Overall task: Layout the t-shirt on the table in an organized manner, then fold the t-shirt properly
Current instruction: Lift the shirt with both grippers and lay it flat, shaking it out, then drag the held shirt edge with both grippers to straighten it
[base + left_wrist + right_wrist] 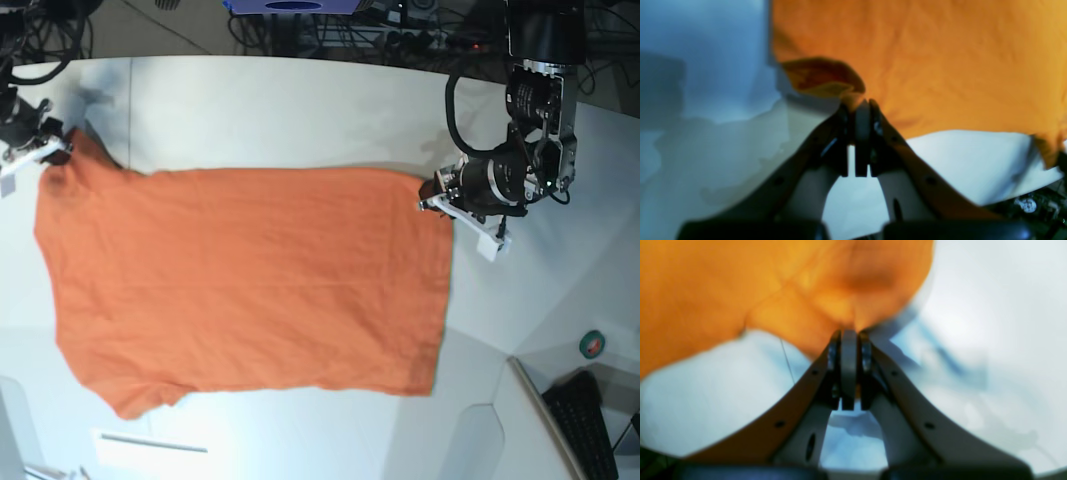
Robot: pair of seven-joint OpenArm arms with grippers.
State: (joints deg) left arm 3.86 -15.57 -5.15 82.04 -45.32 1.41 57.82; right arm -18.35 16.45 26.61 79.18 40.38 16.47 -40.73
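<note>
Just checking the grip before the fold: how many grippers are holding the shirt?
2. The left gripper pinches the t-shirt at one far corner, the right gripper at the other.

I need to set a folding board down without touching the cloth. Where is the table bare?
Bare table runs along the far edge beyond the t-shirt, and in the strip between the shirt's side and the keyboard. The near edge below the shirt is narrow. It is crowded at both upper corners, where the left gripper and right gripper pinch the cloth.
</note>
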